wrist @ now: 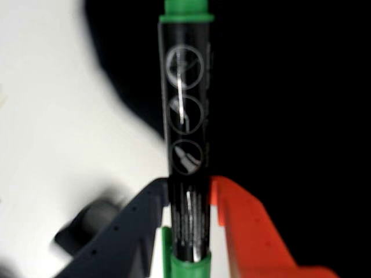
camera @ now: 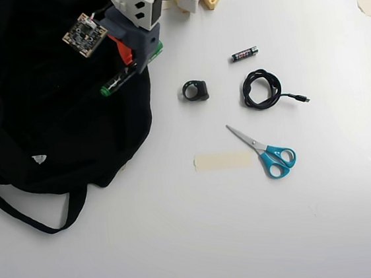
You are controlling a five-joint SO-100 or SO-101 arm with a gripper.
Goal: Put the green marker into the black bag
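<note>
My gripper (wrist: 188, 202) is shut on the green marker (wrist: 185, 127), its dark and orange fingers clamped on the dark barrel near the green cap. The small green end points away, over the black bag (wrist: 290, 87). In the overhead view the gripper (camera: 131, 60) holds the marker (camera: 118, 80) above the right edge of the large floppy black bag (camera: 44, 120), which lies at the left with its strap trailing toward the bottom left. The marker's cap end is over the white table.
On the white table in the overhead view lie a small black-and-red battery (camera: 244, 54), a small black ring-shaped object (camera: 195, 90), a coiled black cable (camera: 263, 89), blue-handled scissors (camera: 266, 150) and a strip of tape (camera: 222, 160).
</note>
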